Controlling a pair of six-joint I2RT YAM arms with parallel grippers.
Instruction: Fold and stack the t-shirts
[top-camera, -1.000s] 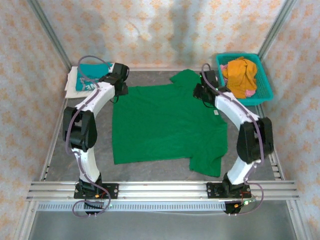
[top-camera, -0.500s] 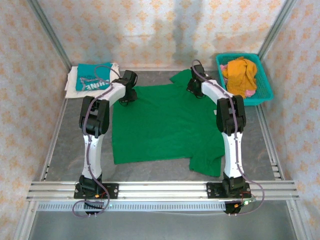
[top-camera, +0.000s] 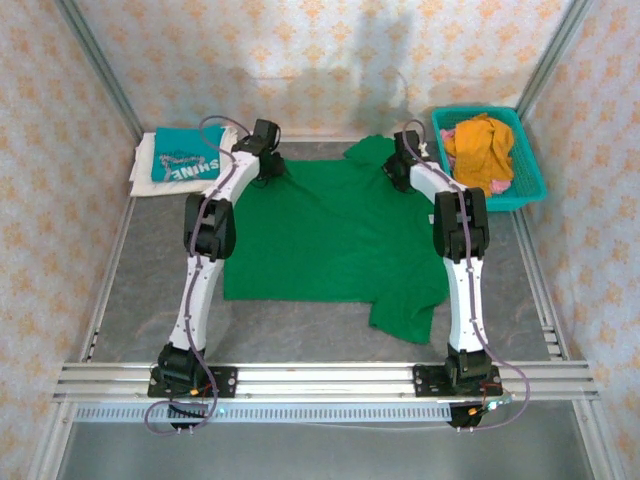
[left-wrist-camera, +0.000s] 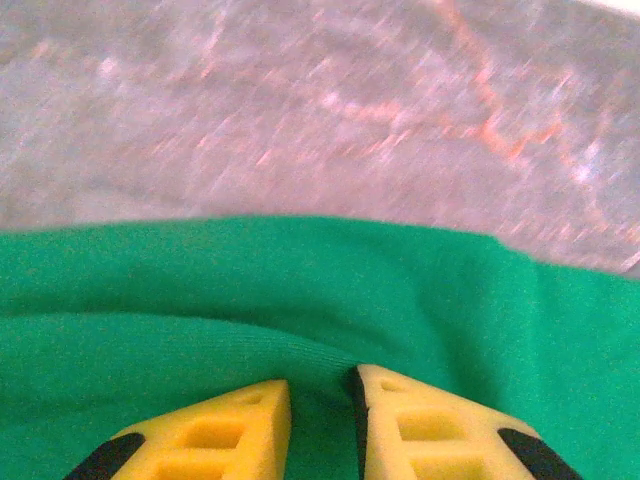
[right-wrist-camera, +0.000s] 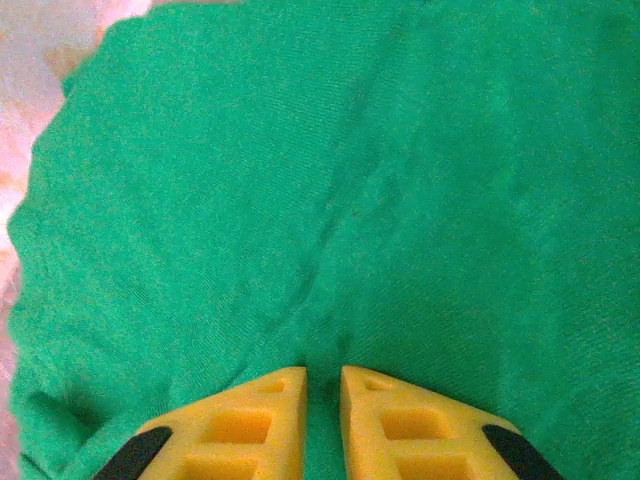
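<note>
A plain deep-green t-shirt (top-camera: 330, 240) lies spread flat in the middle of the table. Both arms reach to its far edge. My left gripper (top-camera: 268, 166) is at the far left corner, and in the left wrist view its yellow fingers (left-wrist-camera: 230, 425) pinch a raised fold of the green cloth (left-wrist-camera: 300, 290); the gripper (left-wrist-camera: 318, 395) is shut on it. My right gripper (top-camera: 401, 166) is at the far right shoulder, shut (right-wrist-camera: 323, 385) on green cloth (right-wrist-camera: 330, 200). A folded teal t-shirt (top-camera: 186, 162) with white lettering rests on a white t-shirt (top-camera: 145, 172) at the back left.
A teal basket (top-camera: 530, 186) at the back right holds orange cloth (top-camera: 480, 150). Patterned walls close in the back and sides. Grey tabletop (top-camera: 150, 280) shows left of the green shirt, and a metal rail (top-camera: 320, 380) runs along the near edge.
Both arms have stretched toward the back wall, jaws narrowing onto the cloth. The green shirt has been dragged back with them, its near hem sliding away from the rail.
</note>
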